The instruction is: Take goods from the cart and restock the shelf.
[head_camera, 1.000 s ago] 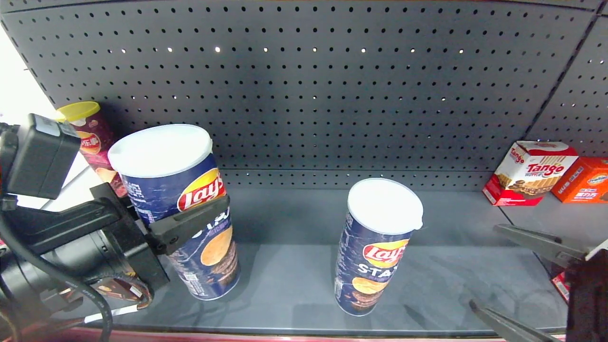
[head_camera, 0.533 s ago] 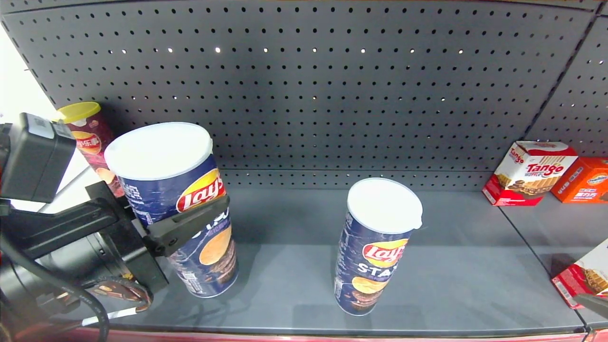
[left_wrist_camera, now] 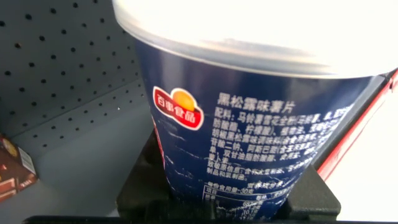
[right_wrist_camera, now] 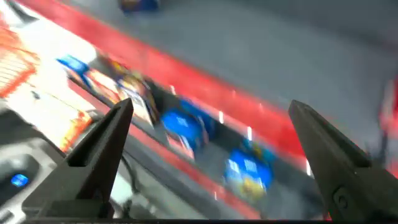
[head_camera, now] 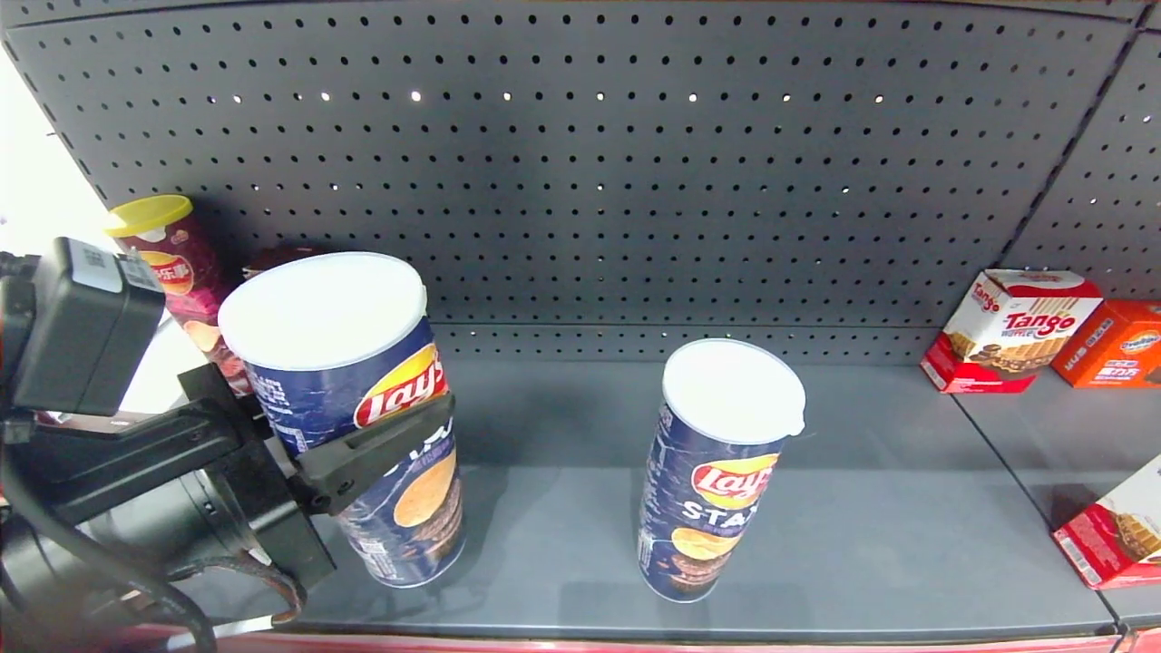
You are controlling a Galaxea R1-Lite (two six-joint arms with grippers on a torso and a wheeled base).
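Dark grey pegboard backs the grey shelf across your head view. Your left gripper, at the lower left of that frame, is clamped around a dark blue chip can with a white lid. One black finger crosses the front of the can below its logo, and the other is hidden behind it. The can leans, lid toward the camera, with its base low over the front left of the shelf; you cannot tell whether the base touches the board. In the left wrist view the same can sits right against the lens, printed side facing you, with the black gripper body beneath it.

Right of the held can, near the centre of the head view and well apart, a second blue can stands upright on the shelf. At the upper left, against the pegboard, stands a maroon can with a yellow lid. At the far right, at the back, a red and white wafer box sits just beside an orange box. Another red and white box lies at the lower right edge.

Your right gripper appears in its own wrist view with the jaws spread wide, released. Behind it the picture is blurred, showing a red strip with blue packs below.
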